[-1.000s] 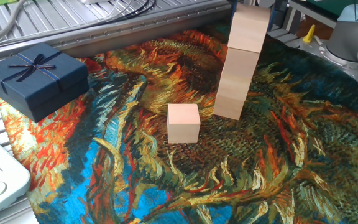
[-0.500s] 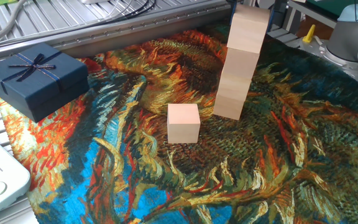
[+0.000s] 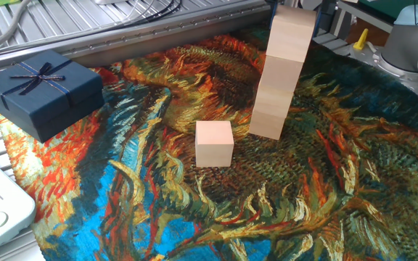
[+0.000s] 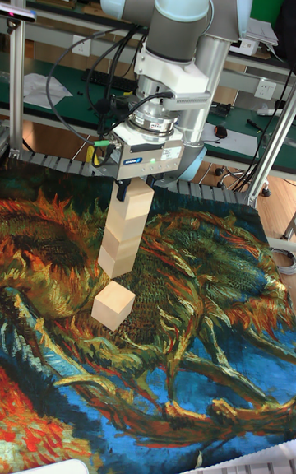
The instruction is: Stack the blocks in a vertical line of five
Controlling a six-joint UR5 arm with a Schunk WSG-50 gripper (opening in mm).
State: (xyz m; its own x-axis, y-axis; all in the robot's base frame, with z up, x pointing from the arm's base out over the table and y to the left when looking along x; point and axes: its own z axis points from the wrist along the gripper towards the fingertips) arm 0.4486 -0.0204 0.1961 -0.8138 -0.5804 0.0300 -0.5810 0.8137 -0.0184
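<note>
We see the gripper [image 4: 138, 188] pinching the top cube [image 4: 137, 199] of the four-high stack [image 3: 278, 80], while the fifth, loose cube [image 3: 215, 143] sits on the painted cloth [image 3: 194, 210] just beside the stack's base, well below our fingers.

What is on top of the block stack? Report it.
Only the end effector is above the block stack, its fingers beside the top block. The grip on that block's sides can be seen.

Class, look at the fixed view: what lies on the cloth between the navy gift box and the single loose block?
Nothing stands between the gift box and the loose block; the fixed view shows only bare painted cloth there.
</note>
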